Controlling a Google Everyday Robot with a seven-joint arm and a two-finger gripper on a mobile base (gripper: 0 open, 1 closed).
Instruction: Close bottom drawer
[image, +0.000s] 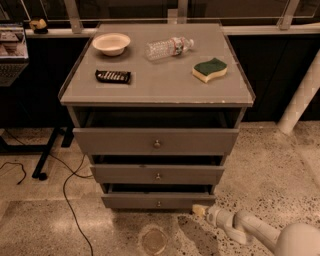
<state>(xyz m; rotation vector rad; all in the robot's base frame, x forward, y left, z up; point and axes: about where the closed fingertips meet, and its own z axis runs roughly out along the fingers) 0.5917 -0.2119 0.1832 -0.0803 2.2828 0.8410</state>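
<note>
The bottom drawer (150, 201) is the lowest grey front of the cabinet, with a small round knob (159, 203). It stands pulled out a little, with a dark gap above its front. My gripper (199, 210) is low at the drawer's right front corner, its pale tip touching or almost touching the panel's right end. The white arm (250, 229) runs from it to the lower right.
The middle drawer (158, 174) and top drawer (156, 141) also stand partly open. On the cabinet top lie a bowl (111, 43), a plastic bottle (169, 47), a sponge (209, 69) and a dark bar (113, 76). A cable (65, 200) runs over the floor at left.
</note>
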